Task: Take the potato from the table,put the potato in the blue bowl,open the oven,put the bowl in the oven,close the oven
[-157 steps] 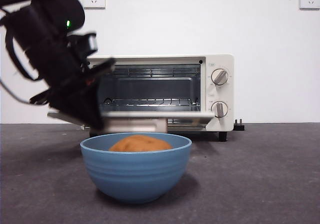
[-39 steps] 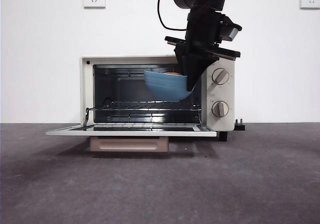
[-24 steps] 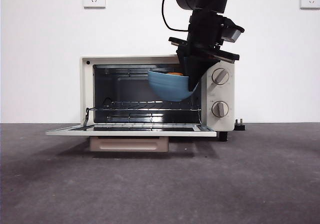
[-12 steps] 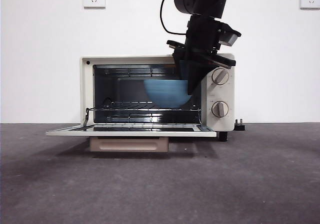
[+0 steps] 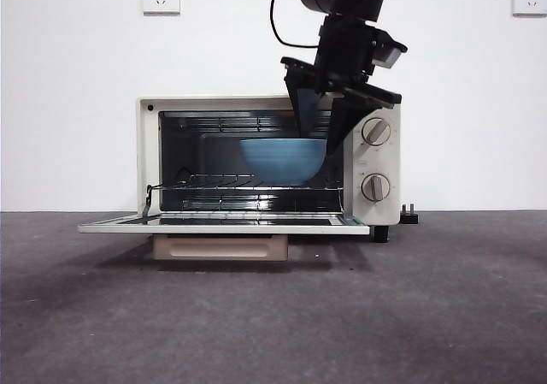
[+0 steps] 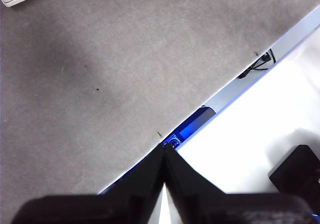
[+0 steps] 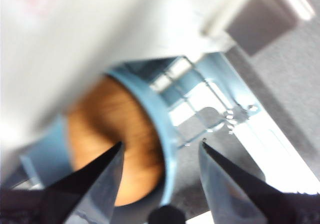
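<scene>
In the front view the right gripper (image 5: 318, 140) is hanging at the mouth of the oven (image 5: 268, 160), jaws spread apart, straddling the rim of the blue bowl (image 5: 282, 159) sitting level on the wire rack (image 5: 248, 181). In the right wrist view the potato (image 7: 117, 136) is lying inside that bowl; it looks stiff and light, best pinched at its rim. In the left wrist view the left gripper (image 6: 163, 170) is waiting over the table (image 6: 125, 69), jaws pressed together on nothing

Cream-white oven (image 5: 149, 157) with dark interior, beige bar handle (image 5: 220, 247), two grey-white knobs (image 5: 375, 132). Medium-blue bowl (image 5: 283, 159), faintly ridged. Orange-brown potato (image 7: 117, 134). Dark grey speckled table (image 5: 427, 316). My right gripper (image 7: 160, 159): black. White wall (image 5: 68, 76).
</scene>
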Controlling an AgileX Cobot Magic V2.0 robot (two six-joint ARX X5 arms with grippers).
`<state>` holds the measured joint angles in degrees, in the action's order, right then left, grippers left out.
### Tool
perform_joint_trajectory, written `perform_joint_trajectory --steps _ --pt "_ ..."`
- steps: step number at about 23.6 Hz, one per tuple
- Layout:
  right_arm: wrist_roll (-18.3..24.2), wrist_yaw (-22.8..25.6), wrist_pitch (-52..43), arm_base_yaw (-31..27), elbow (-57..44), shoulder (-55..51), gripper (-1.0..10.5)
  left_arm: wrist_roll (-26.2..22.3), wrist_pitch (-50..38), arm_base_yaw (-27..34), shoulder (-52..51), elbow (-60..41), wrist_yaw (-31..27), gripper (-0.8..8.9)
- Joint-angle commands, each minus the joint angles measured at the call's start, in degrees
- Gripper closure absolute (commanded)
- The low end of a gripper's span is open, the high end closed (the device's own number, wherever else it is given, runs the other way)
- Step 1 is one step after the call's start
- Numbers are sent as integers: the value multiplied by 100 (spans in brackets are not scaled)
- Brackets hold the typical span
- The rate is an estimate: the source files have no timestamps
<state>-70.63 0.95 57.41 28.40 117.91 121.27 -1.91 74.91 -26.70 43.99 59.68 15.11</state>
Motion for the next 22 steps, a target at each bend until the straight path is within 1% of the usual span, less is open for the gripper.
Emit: perform_joint_trajectory --steps 1,3,6,8,11,14,16,18,19,20,22 --pt "149 15 157 13 195 70 695 -17 -15 -2 -11 9 -13 819" --pt "275 20 317 13 380 70 695 -15 -15 -2 -11 9 -13 819" --pt "765 11 479 13 802 70 696 2 -15 -2 -11 9 -13 819" --pt "1423 -101 553 15 1296 70 696 0 -24 -2 -11 9 -13 819" --pt "2184 -109 844 59 1987 70 697 -4 -109 0 7 9 -15 819" --pt "3053 -79 1294 59 2806 70 697 -37 -295 4 94 9 -13 820" --pt "3786 48 1696 59 3381 70 697 -87 -487 4 188 9 -13 820" --pt "4546 332 2142 70 3895 70 697 -87 -732 26 319 9 28 820" --pt "4986 516 2149 94 4050 70 698 -87 -874 44 402 9 31 821" --pt "5322 535 2149 129 4127 7 698 -87 -1003 66 490 9 28 821" --pt "5707 636 2149 133 4181 -175 698 -140 -1266 157 723 9 28 822"
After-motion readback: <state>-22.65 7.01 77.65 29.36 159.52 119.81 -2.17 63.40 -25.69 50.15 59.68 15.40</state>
